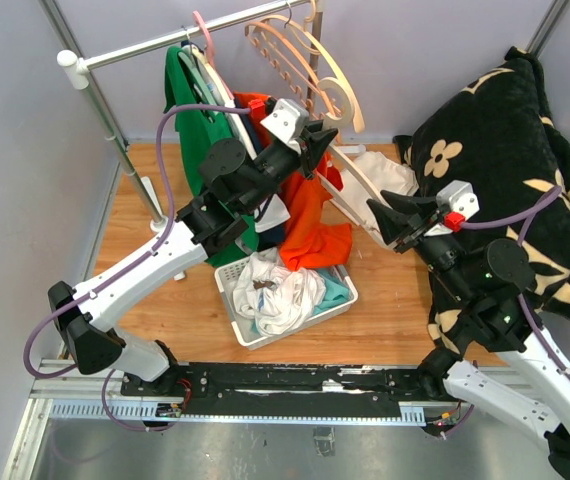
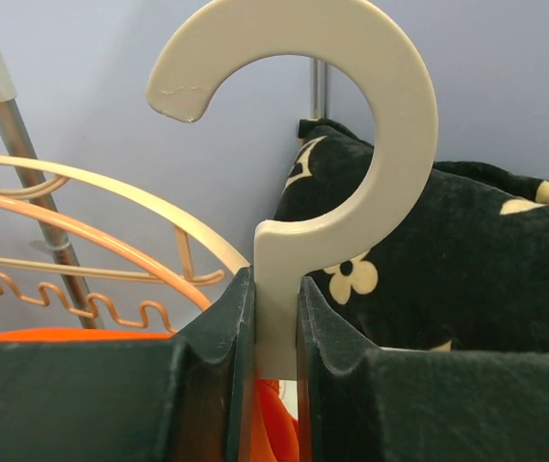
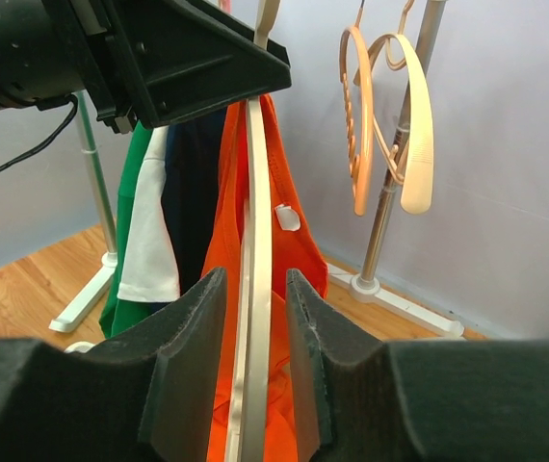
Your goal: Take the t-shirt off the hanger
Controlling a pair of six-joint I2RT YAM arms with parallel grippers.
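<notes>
The orange t-shirt (image 1: 310, 225) hangs on a cream hanger (image 1: 357, 195) that is held off the rail, above the basket. My left gripper (image 1: 323, 140) is shut on the hanger's neck (image 2: 274, 289), just below its free hook (image 2: 390, 125). My right gripper (image 1: 377, 215) straddles the hanger's lower arm (image 3: 258, 241), with a narrow gap showing on each side between the pads and the arm. Seen from the right wrist, the orange t-shirt (image 3: 299, 260) drapes behind and beside that arm, with its white label showing. The left gripper's black body (image 3: 188, 58) sits at the top of that view.
A clothes rail (image 1: 165, 42) at the back carries a green shirt (image 1: 190, 110), other garments and empty peach hangers (image 1: 305, 60). A white basket (image 1: 343, 305) of clothes sits below the hanger. A black flowered blanket (image 1: 505, 150) fills the right side, a white cloth (image 1: 380, 170) beside it.
</notes>
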